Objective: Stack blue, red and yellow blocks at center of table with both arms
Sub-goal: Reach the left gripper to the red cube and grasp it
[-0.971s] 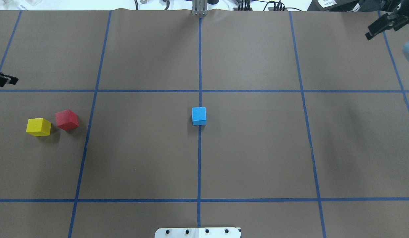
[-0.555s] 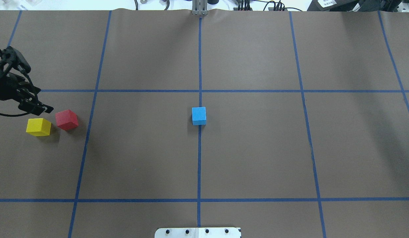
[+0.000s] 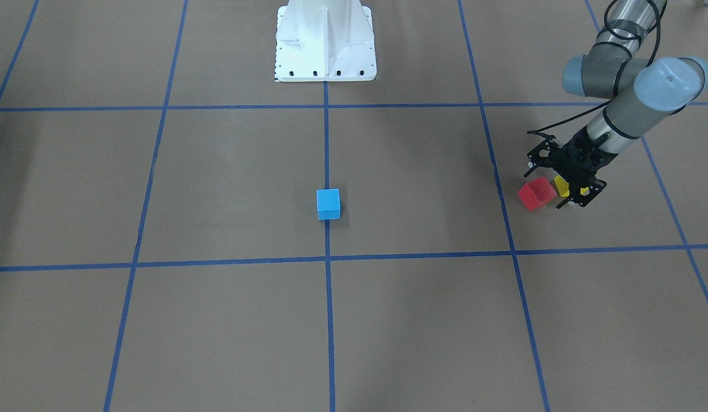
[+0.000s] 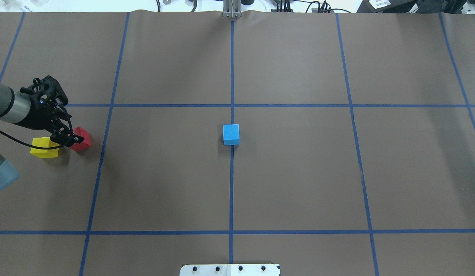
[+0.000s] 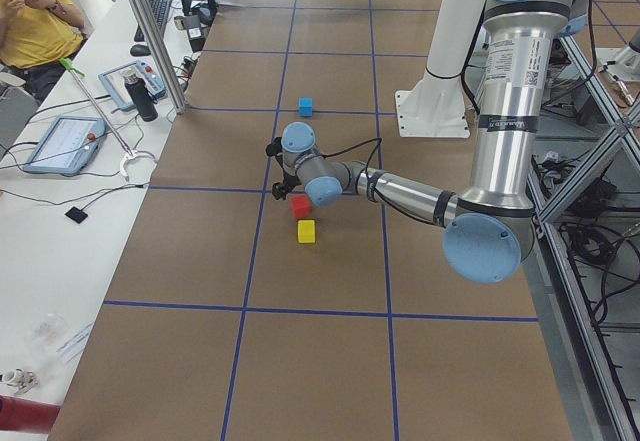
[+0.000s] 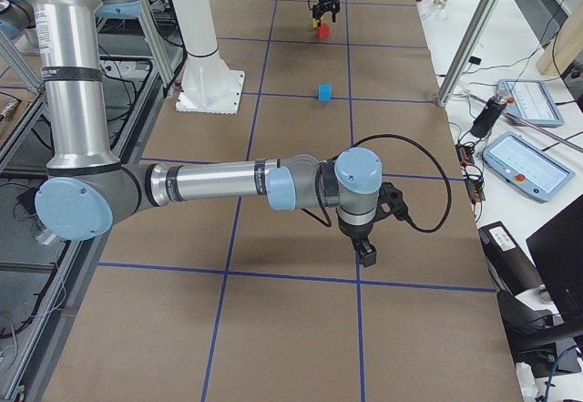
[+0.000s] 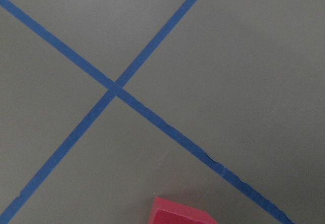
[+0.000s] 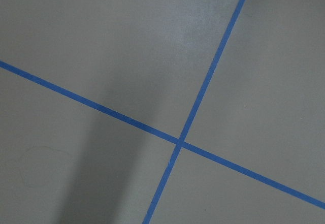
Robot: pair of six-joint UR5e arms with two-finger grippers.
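The blue block (image 4: 231, 134) sits at the table's center on the middle tape line, also in the front view (image 3: 328, 203). The red block (image 4: 83, 140) and the yellow block (image 4: 43, 148) lie side by side at the table's left. My left gripper (image 4: 68, 122) is open and hovers over the red block's near side (image 3: 536, 193), partly covering the yellow block (image 3: 561, 186). The left wrist view shows the red block's edge (image 7: 180, 213) at the bottom. My right gripper (image 6: 364, 242) hangs over bare table far from the blocks; it is open.
Blue tape lines (image 4: 231, 76) divide the brown table into squares. The robot's white base (image 3: 325, 40) stands at the near middle edge. Side benches with tablets (image 5: 60, 141) and an operator (image 5: 30, 21) run along the far edge.
My left gripper has come in from the left edge and moved down over the red and yellow blocks. My right gripper has left the overhead view. The blocks have not moved.
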